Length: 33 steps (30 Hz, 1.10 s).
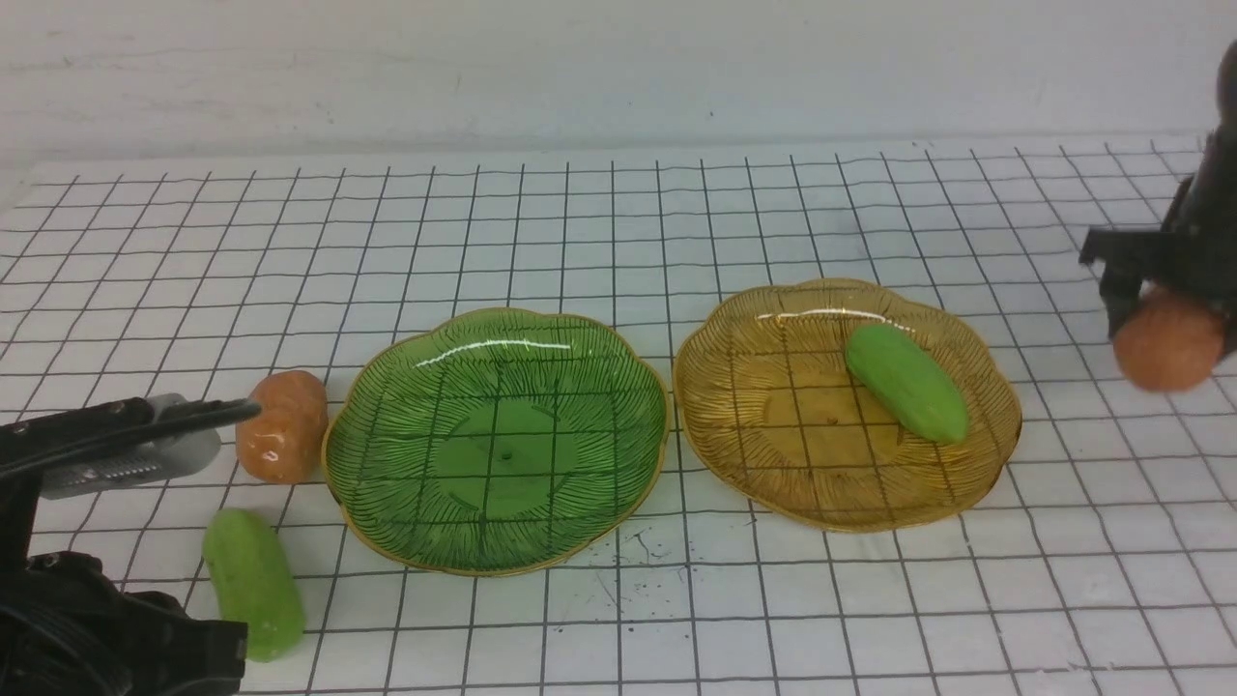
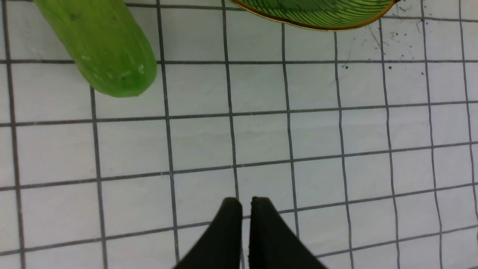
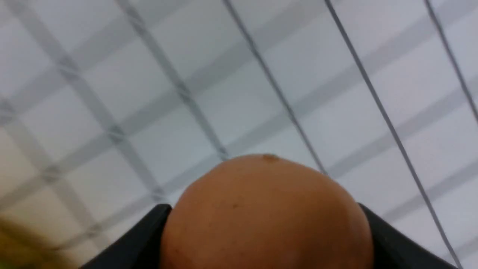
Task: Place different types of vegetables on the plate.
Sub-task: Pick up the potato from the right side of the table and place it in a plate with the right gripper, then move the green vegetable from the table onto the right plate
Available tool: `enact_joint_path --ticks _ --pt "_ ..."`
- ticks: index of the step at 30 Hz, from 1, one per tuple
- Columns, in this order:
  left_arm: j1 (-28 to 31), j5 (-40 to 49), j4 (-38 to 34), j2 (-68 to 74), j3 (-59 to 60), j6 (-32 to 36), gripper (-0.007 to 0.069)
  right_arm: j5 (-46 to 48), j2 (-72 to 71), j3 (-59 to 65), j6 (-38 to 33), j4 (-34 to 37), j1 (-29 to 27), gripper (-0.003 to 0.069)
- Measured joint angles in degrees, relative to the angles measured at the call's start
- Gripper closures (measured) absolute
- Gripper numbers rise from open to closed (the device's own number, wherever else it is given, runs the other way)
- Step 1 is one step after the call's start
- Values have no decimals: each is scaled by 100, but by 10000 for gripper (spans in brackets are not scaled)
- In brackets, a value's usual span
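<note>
My right gripper (image 1: 1165, 319) is shut on an orange-brown potato (image 1: 1167, 340) and holds it above the table, right of the amber plate (image 1: 773, 454). The potato fills the right wrist view (image 3: 267, 216) between the black fingers. A light-green cucumber (image 1: 906, 383) lies on the amber plate. The green plate (image 1: 387, 503) is empty. A second potato (image 1: 283, 426) lies on the table just left of the green plate. A second cucumber (image 1: 253, 582) lies nearer, at front left; its end shows in the left wrist view (image 2: 101, 45). My left gripper (image 2: 245, 203) is shut and empty, low over the table.
The table is a white sheet with a black grid (image 1: 618, 232). A white wall stands behind its far edge. The green plate's rim shows in the left wrist view (image 2: 317, 22). Small dark specks (image 1: 628, 551) lie on the sheet in front of the green plate.
</note>
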Motion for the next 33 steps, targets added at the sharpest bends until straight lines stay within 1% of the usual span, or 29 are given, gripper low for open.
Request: enact_joint_path --ticks 2,3,4,5,7,9,10,11,12,13,14,15,16,17,19,23,24,26,30,31,33 --pt "0 0 6 0 0 0 608 14 -59 -477 -539 651 75 146" --pt "0 0 6 0 0 0 608 28 -89 -587 -699 913 137 146" --pt "0 0 6 0 0 0 608 27 -117 -733 -980 1393 219 146" --pt "0 -5 6 0 0 0 608 36 -140 -799 -1161 1687 296 146" --pt "0 -6 6 0 0 0 608 40 -162 -903 -1749 2546 615 146" --pt "0 -11 6 0 0 -26 608 63 -156 -919 -2438 3380 1192 146" --pt "0 -17 6 0 0 -40 606 69 -130 -919 -2705 3545 1411 146" --pt "0 -30 6 0 0 -81 601 69 -92 -922 -2963 3698 1748 146" --pt "0 -44 6 0 0 -114 598 76 -65 -922 -3091 3742 1972 146" --pt "0 -49 6 0 0 -134 597 81 -58 -922 -3141 3749 2082 146" --pt "0 -57 11 0 0 -191 596 78 19 -922 -3300 3729 2498 146" --pt "0 -63 11 0 0 -214 593 12 69 -922 -3373 3653 2734 146" --pt "0 -69 11 0 0 -236 590 -110 119 -922 -3413 3543 2951 146" --pt "0 -69 11 0 0 -239 590 -138 131 -922 -3423 3489 3031 146" --pt "0 -74 68 0 0 -268 590 -546 315 -922 -3477 3062 3489 146" --pt "0 -74 175 0 0 -362 584 -955 553 -922 -3484 2578 3835 146" --pt "0 -74 234 0 0 -434 576 -1061 628 -922 -3426 2432 3917 137" --pt "0 -74 355 0 0 -509 557 -1119 706 -922 -3274 2310 3958 100" --pt "0 -115 623 0 0 -615 522 -1055 735 -922 -2936 1986 3973 -2" --pt "0 -145 712 0 0 -699 505 -993 735 -922 -2857 1813 3973 -19" --pt "0 -159 772 0 0 -771 489 -922 735 -922 -2821 1675 3973 -25"
